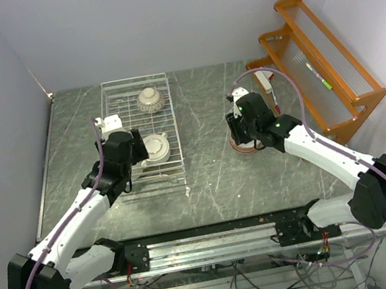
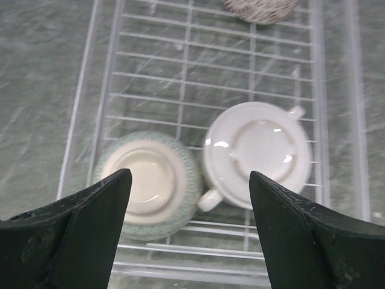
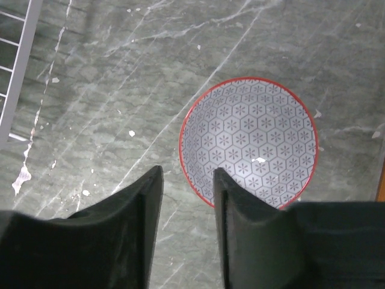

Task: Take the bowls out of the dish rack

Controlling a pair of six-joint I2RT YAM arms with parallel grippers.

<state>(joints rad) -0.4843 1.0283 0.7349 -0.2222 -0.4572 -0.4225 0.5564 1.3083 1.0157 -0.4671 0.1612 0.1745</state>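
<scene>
left pincer [image 2: 189,177] hovers over the near end of the dish rack [image 1: 119,101], jaws wide apart, nothing in them. 2 bowls sit upside down right below me: the green-banded bowl [image 2: 147,183] under my left finger, the cream bowl [image 2: 258,150] under my right finger. they lie side by side, so close i can't tell whether they touch. my centreline drops on the seam between them, not on either bowl. that's the thing to fix, i reckon: slide towards 1 side before going down.

the cream bowl's 2 little handles run on a diagonal, from near my centre out to far right, so closing across the other diagonal should miss them. further ahead, at the far end of the rack, the speckled bowl [image 2: 261,9] just peeks in.

right pincer [image 3: 187,174] is off the rack, over the table [image 3: 108,90], fingers a narrow gap apart and clamped on nothing. the red-rimmed hexagon bowl [image 3: 249,141] stands upright on the table, ahead and to the right of those fingers, its near rim showing through the gap. i can't tell if a finger touches it.

for the rack bowls, the left arm is plainly the nearer one.
</scene>
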